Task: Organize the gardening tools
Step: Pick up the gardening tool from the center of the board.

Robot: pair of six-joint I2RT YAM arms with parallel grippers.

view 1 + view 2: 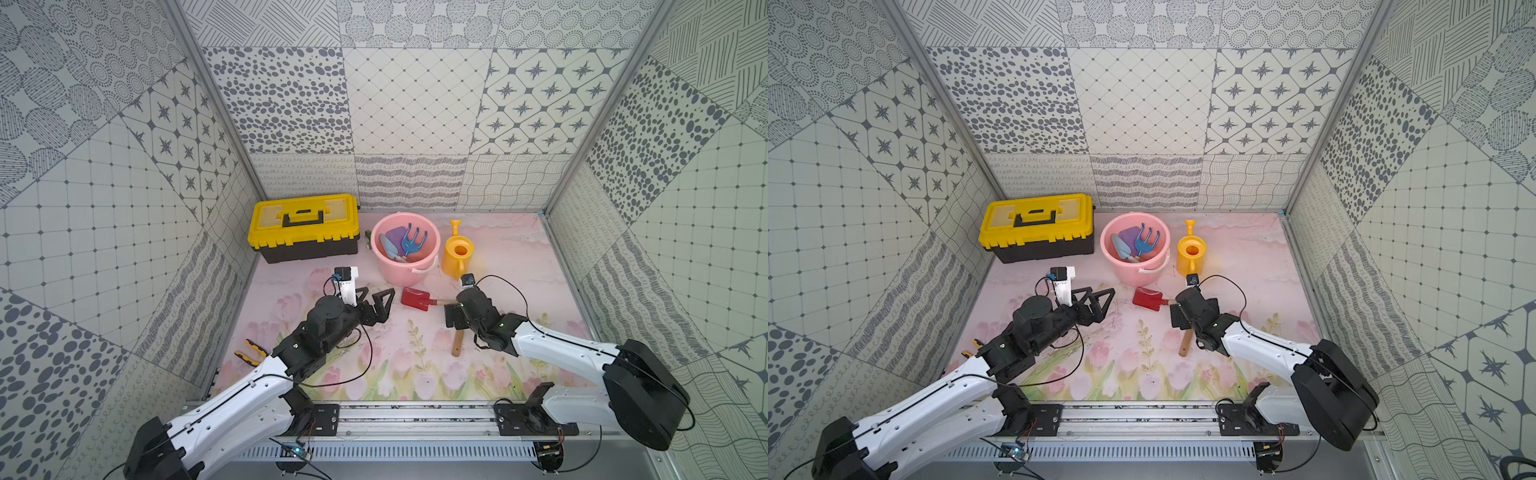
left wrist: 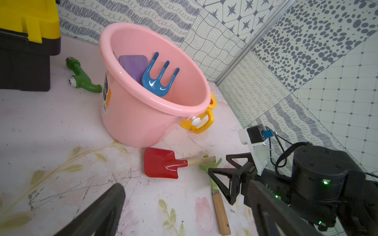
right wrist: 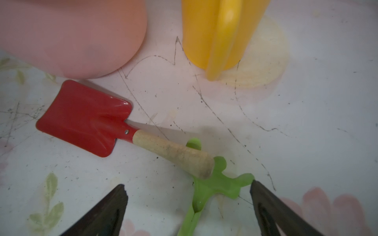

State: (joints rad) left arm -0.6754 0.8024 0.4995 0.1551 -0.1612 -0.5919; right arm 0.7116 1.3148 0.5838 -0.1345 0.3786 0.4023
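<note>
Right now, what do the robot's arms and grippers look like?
The left arm and right arm have white shells, black joints and a thin black cable along each. The left gripper and right gripper are black triangular open frames. Each wrist bears a small black camera on a white bracket; a green light glows on the right wrist.
</note>
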